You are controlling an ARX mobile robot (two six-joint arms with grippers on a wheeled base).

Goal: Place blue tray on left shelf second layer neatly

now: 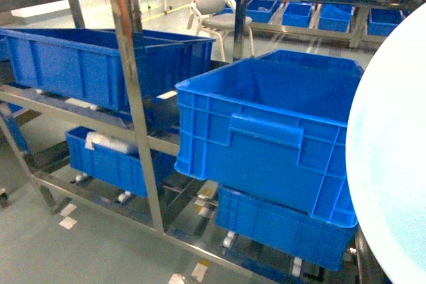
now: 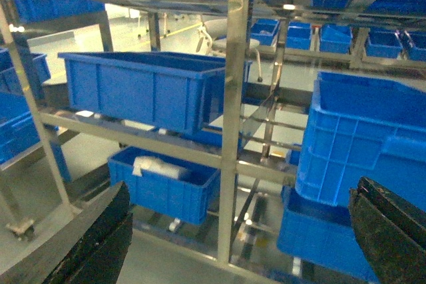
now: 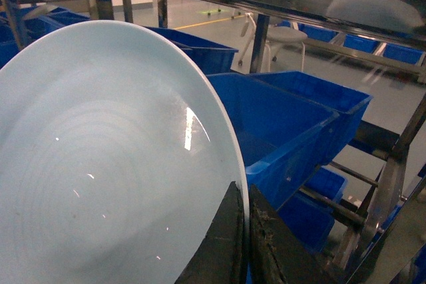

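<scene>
The right gripper point(image 3: 241, 237) pinches the blue tray point(image 3: 100, 164) by its rim, carrying it upright beside the steel post point(image 1: 136, 91); the left gripper point(image 2: 239, 231) hangs wide and empty.

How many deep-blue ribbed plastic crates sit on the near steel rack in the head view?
4: upper left, lower left, large tilted one at centre-right, one beneath it. More crates line the far background shelves; others may be hidden.

One pale blue tray point(image 1: 393, 164), four large blue crates point(image 1: 266, 138) nearest on the steel rack point(image 1: 136, 98), several smaller blue bins point(image 1: 297, 13) behind, one white chair point(image 1: 219, 14).
</scene>
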